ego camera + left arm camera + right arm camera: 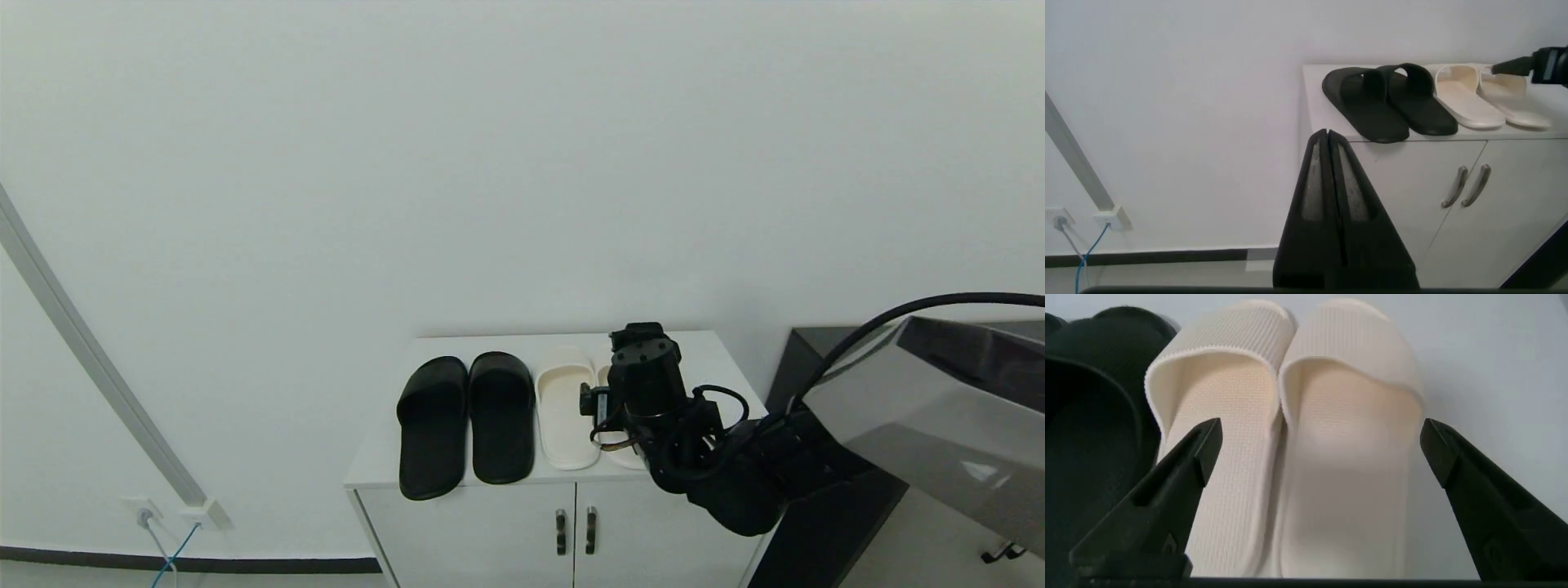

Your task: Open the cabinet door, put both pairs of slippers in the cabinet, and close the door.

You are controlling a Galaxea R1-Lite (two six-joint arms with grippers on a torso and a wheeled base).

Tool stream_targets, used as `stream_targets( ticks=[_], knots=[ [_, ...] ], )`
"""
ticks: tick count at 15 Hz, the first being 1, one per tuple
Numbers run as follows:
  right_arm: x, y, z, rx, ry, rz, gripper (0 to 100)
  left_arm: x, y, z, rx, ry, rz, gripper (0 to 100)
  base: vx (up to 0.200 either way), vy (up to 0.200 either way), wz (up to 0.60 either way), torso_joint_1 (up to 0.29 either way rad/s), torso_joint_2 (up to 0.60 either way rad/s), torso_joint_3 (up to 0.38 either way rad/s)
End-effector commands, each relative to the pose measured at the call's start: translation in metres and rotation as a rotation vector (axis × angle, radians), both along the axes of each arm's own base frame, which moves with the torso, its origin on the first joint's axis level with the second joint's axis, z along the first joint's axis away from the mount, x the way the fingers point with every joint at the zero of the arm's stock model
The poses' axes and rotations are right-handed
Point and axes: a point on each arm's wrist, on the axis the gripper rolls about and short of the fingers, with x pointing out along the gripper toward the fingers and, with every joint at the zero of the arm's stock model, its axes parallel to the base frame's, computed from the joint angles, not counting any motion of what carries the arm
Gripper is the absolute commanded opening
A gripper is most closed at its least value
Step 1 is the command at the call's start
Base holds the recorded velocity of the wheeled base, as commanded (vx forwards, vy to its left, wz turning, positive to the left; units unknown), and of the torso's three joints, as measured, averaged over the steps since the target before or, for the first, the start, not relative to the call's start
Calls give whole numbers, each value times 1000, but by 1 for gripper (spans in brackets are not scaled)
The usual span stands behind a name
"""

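Observation:
A white cabinet (482, 523) stands against the wall with both doors closed, its two handles (575, 531) side by side. On its top lie a pair of black slippers (465, 425) and a pair of cream slippers (563, 408), toes to the wall. My right gripper (1321, 433) hovers low over the cream slippers (1290, 441), open, one finger over the left one and the other just right of the pair. My left gripper (1328, 139) is shut with nothing in it, out in front of the cabinet and left of the doors (1454, 196), below the black slippers (1388, 98).
A dark piece of furniture (808, 351) stands right of the cabinet, close to my right arm. On the wall to the left run a slanted grey cable duct (82, 343) and sockets (147, 514) with cables hanging down.

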Motion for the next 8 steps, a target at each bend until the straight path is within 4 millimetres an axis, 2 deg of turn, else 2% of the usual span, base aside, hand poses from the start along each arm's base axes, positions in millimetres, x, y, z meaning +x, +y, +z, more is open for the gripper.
stream_targets(
  ticks=[1, 5, 8],
  knots=[
    [13, 10, -21, -16, 17, -1, 100, 0, 0, 0, -1, 1, 1, 0, 0, 0, 0, 0, 0, 0],
    [39, 21, -29, 2, -9, -17, 100, 0, 0, 0, -1, 0, 1, 0, 0, 0, 0, 0, 0, 0],
    [52, 25, -29, 5, -10, -27, 100, 0, 0, 0, -1, 1, 1, 0, 0, 0, 0, 0, 0, 0]
  ],
)
